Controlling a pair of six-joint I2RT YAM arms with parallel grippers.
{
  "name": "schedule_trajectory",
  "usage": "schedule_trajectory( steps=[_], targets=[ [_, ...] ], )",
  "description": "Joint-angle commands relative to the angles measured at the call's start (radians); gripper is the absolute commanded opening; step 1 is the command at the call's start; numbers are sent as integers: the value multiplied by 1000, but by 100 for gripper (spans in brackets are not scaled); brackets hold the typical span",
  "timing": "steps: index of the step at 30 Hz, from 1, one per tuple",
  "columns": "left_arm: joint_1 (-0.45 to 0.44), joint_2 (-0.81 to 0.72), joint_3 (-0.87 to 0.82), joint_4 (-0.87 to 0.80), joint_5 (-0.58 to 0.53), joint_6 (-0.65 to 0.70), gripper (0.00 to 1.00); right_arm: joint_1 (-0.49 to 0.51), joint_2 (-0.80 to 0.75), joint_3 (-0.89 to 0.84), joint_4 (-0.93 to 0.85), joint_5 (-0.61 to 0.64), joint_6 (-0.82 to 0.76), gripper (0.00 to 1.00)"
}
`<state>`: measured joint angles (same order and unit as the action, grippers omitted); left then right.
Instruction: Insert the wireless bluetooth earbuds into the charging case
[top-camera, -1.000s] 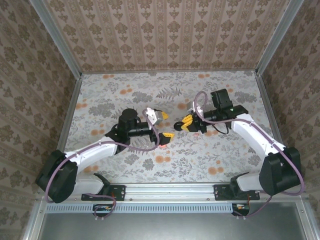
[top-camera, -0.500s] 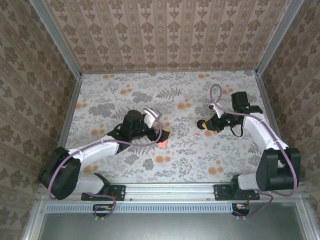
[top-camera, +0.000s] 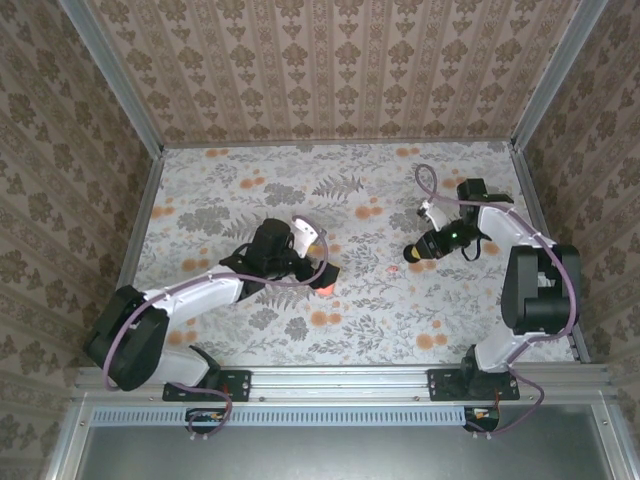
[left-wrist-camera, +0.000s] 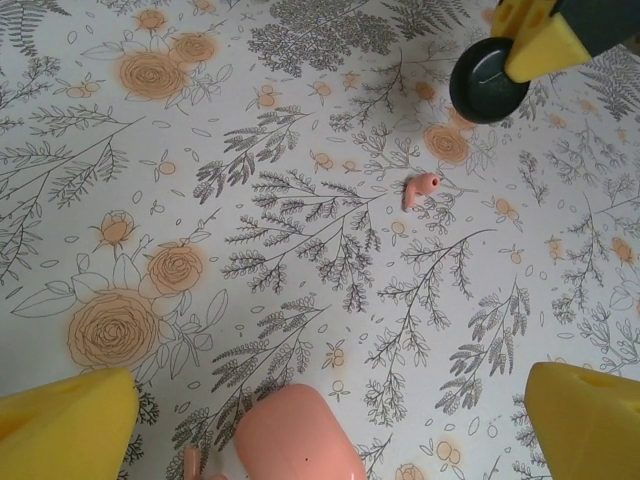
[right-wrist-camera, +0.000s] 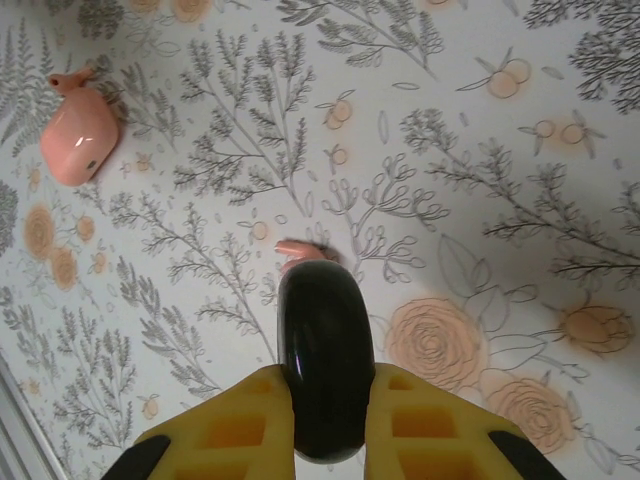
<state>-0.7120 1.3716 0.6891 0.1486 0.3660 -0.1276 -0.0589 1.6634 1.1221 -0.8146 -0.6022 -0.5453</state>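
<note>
The charging case (left-wrist-camera: 295, 440) is a salmon-pink rounded box lying on the floral table with its lid down. My left gripper (left-wrist-camera: 325, 415) stands wide open over it, and both yellow fingers (left-wrist-camera: 65, 425) are clear of its sides. The same case (top-camera: 326, 277) also shows in the top view and, as a case (right-wrist-camera: 78, 140), far left in the right wrist view. One small pink earbud (left-wrist-camera: 421, 188) lies alone on the table, and another pink earbud (right-wrist-camera: 68, 82) lies against the case. My right gripper (right-wrist-camera: 327, 385) is shut on a round black disc (right-wrist-camera: 322, 360) just short of the lone earbud (right-wrist-camera: 300, 250).
The patterned table (top-camera: 250, 190) has metal rails and wallpapered walls on three sides. My right arm (top-camera: 520, 250) reaches in from the right side, my left arm (top-camera: 190, 295) from the lower left. Open floor lies behind both grippers.
My right gripper has drawn back to the right with the black disc and turned. My left gripper has tipped down over the case and stayed open.
</note>
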Motion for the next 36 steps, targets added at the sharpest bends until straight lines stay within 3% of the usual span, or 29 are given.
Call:
schedule_trajectory(
  steps=[1, 20, 28, 36],
  targets=[
    [0, 16, 38, -32, 21, 20, 100, -5, 47, 59, -67, 48, -2, 14],
    [-9, 65, 67, -79, 13, 47, 100, -4, 251, 171, -169, 115, -22, 15],
    [-15, 73, 89, -115, -5, 44, 100, -4, 296, 186, -170, 140, -12, 24],
    [-17, 106, 184, -300, -36, 1, 100, -4, 289, 185, -113, 168, 28, 42]
  ],
)
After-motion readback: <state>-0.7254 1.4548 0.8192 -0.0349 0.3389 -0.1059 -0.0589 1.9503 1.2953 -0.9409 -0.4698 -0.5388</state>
